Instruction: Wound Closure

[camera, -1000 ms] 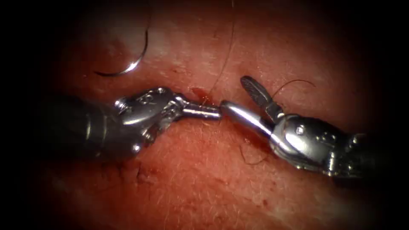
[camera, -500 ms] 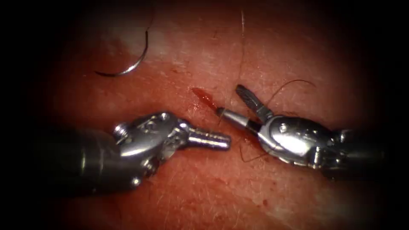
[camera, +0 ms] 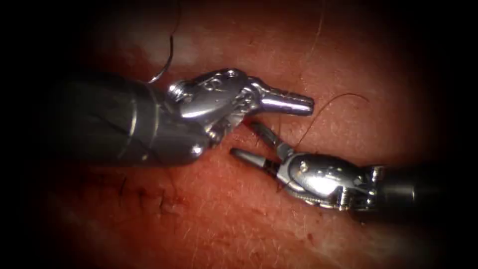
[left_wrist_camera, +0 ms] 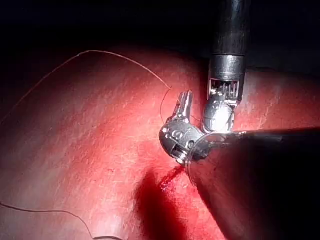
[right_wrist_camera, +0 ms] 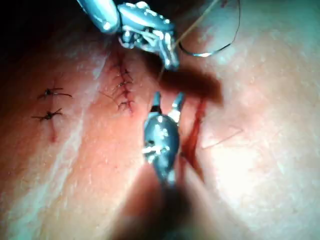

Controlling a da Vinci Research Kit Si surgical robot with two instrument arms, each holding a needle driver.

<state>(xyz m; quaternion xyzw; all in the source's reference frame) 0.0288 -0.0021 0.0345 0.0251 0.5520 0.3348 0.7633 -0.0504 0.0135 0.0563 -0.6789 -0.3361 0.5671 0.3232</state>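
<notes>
- Your left tool (camera: 294, 102) sits above the right one in the endoscope view, jaws clenched together, pointing right. Whether thread is pinched between them can't be told; no needle and no tissue in them.
- Same left tool in the left wrist view (left_wrist_camera: 185, 101): jaws together, a strand of thread (left_wrist_camera: 120, 57) arcs across the tissue right up to the tip.
- Your right tool (camera: 254, 147) comes in from the right, jaws spread apart in a V pointing up-left. Nothing sits between them.
- Right wrist view agrees: right tool (right_wrist_camera: 166, 102) has both jaws parted and bare, just beside the cut (right_wrist_camera: 194, 132).
- The needle (camera: 167, 57) lies free on the tissue (camera: 239, 219) at upper left, well apart from both tips, partly hidden behind the left tool's shaft. Neither tool holds it. It does not look driven into the tissue.
- In the right wrist view the needle (right_wrist_camera: 212, 47) rests as a curved arc on the surface past the left tool.
- A thin thread (camera: 338, 97) loops on the tissue right of the left tool's tip and runs down toward the right tool's wrist.
- Red fluid (left_wrist_camera: 170, 179) marks the cut near the left tool's wrist.
- Finished stitches (right_wrist_camera: 124, 92) sit in a row beside the open cut; two more stitches (right_wrist_camera: 50, 105) lie farther off.
</notes>
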